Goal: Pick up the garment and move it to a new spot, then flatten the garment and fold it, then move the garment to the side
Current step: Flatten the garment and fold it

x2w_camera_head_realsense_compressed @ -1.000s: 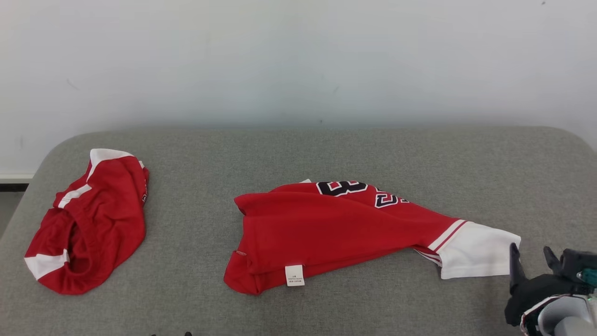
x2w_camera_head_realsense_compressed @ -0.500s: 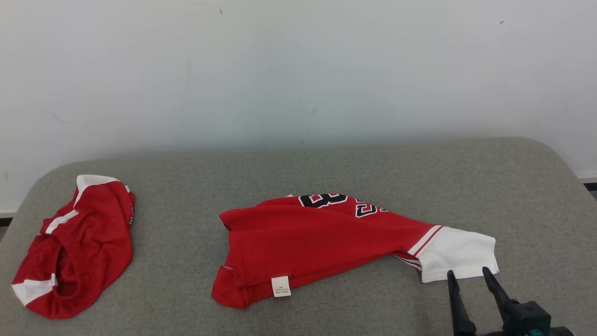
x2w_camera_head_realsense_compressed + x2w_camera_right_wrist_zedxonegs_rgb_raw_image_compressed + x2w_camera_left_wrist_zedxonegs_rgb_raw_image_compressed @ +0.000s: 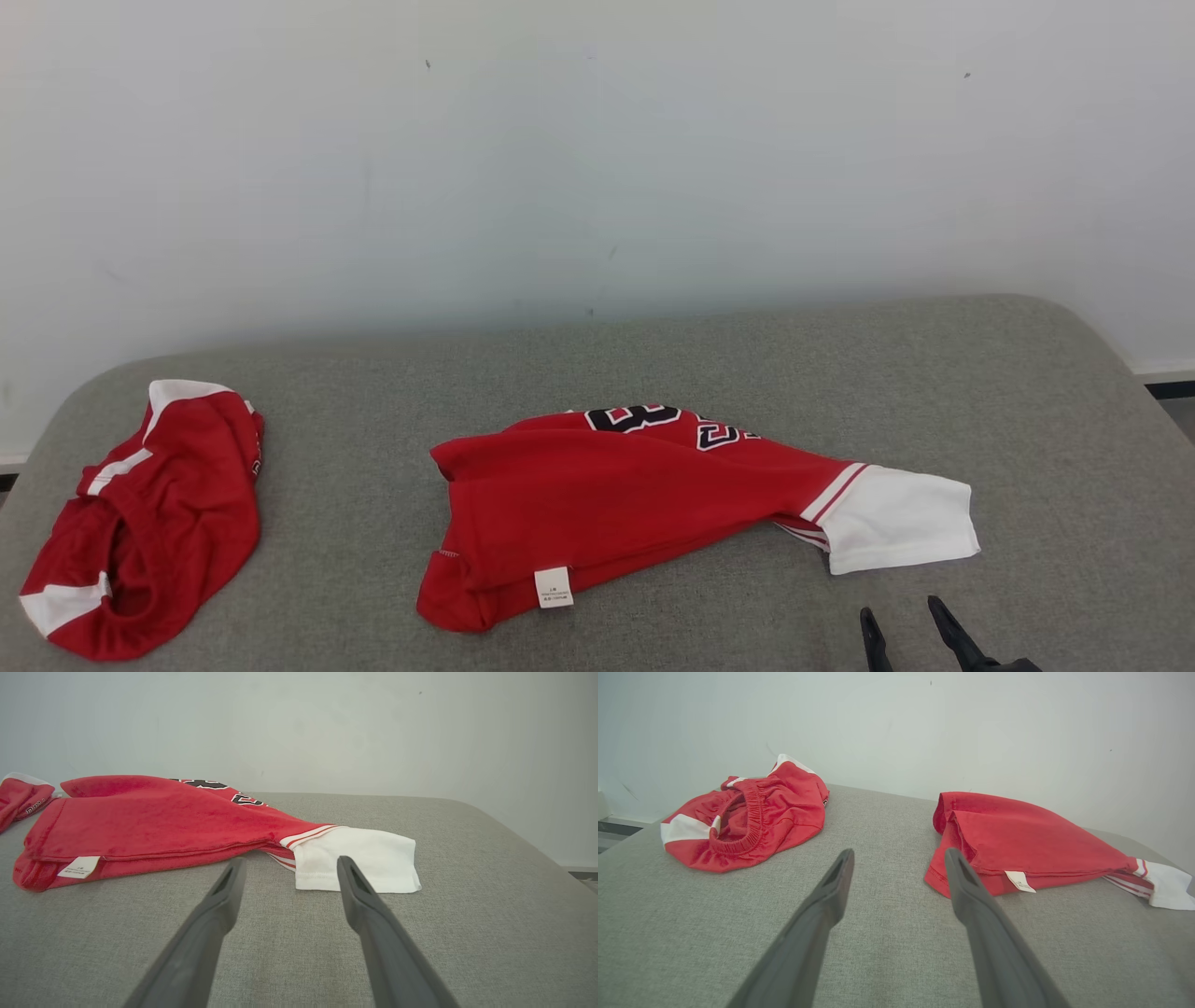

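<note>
Your right gripper (image 3: 904,633) is holding its two dark fingers wide apart, empty, and it has come in leftward from the right edge, to just below the white cloth sleeve (image 3: 896,518). Your left gripper (image 3: 899,858) is gaping empty too. So the pick-up looks not begun. The crumpled red cloth jersey (image 3: 635,495) is lying mid-frame on the grey padded table (image 3: 653,355), stretching left to right, sleeve pointing right.
</note>
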Motion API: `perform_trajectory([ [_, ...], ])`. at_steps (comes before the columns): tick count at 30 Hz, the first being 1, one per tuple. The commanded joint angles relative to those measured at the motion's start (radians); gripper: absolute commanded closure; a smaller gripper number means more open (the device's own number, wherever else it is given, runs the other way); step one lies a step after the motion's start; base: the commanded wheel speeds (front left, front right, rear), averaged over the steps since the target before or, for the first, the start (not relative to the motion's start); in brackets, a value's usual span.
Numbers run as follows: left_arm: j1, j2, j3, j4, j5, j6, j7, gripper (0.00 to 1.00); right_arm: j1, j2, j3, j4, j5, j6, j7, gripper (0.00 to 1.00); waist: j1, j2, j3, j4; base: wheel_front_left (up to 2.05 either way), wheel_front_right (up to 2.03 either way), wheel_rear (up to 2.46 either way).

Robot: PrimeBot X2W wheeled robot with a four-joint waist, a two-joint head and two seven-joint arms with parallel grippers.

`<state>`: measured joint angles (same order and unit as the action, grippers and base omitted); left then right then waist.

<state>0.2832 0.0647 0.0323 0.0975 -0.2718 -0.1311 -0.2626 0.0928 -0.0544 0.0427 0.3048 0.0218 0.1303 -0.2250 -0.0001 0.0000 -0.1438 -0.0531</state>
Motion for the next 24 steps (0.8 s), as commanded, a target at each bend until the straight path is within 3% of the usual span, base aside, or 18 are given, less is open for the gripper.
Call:
perform_trajectory([
  [1, 0.012, -0.002, 0.006, 0.001, 0.016, 0.001, -0.003, 0.00, 0.011, 0.002, -0.004, 0.000, -0.009, 0.001, 0.002, 0.00, 0.0001, 0.0000, 0.001, 0.000, 0.00, 0.00, 0.00],
  [24, 0.005, 0.006, -0.003, 0.014, 0.001, 0.001, -0.003, 0.00, 0.014, 0.005, -0.009, -0.009, 0.000, 0.001, 0.016, 0.00, 0.0001, 0.0000, 0.013, -0.006, 0.00, 0.00, 0.00],
])
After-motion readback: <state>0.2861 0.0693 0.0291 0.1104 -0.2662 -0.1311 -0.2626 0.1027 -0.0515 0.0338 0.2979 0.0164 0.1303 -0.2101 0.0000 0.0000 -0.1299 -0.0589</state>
